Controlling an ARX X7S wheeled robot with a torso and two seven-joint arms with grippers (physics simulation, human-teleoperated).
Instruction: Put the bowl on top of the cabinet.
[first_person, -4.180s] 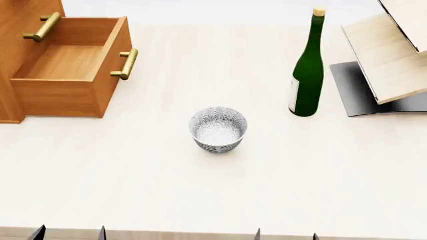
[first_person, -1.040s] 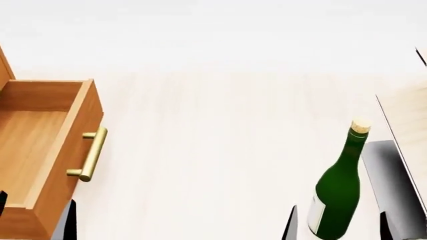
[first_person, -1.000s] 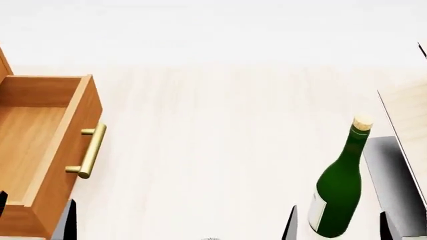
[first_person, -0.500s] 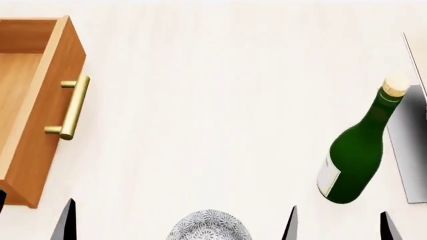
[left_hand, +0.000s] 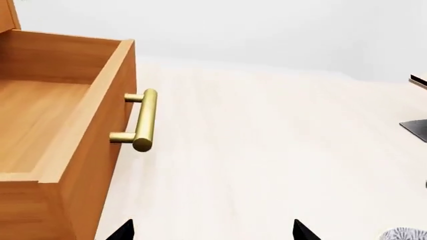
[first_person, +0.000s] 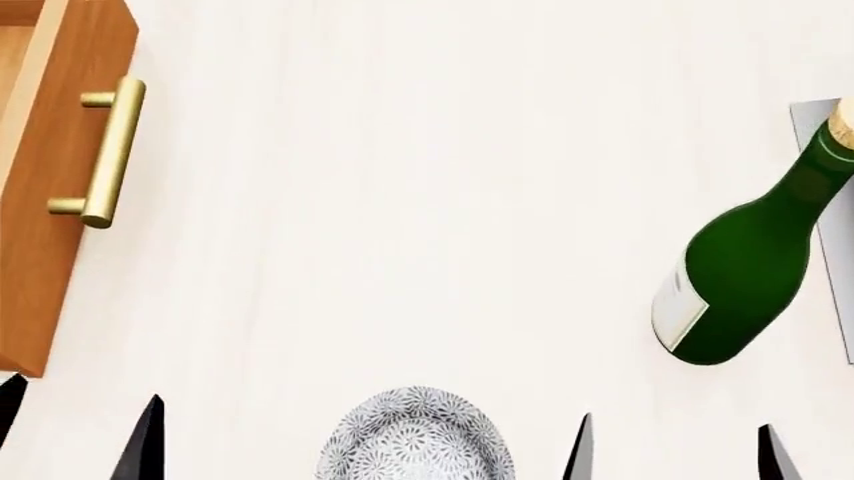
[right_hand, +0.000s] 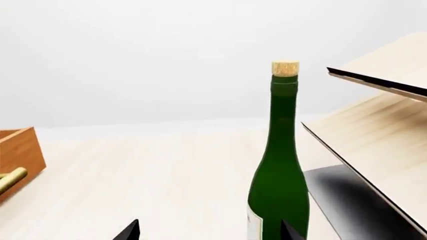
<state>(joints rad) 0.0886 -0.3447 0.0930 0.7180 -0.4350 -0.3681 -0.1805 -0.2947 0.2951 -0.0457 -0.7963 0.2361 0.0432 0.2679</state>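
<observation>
Two hands — left (first_person: 80, 435), right (first_person: 674, 450), fingers spread; one bowl (first_person: 415, 437), one bottle (first_person: 743, 285).

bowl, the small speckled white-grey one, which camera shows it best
The head view: the small round speckled white-grey bowl sits at its bottom edge on the pale table, rim and patterned inside visible, though cropped. The left wrist view catches only a sliver in one corner. The right wrist view misses it.

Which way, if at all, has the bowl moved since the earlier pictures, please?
No. The bowl still sits between drawer and green bottle, nearer the robot; only the view shifted.
</observation>
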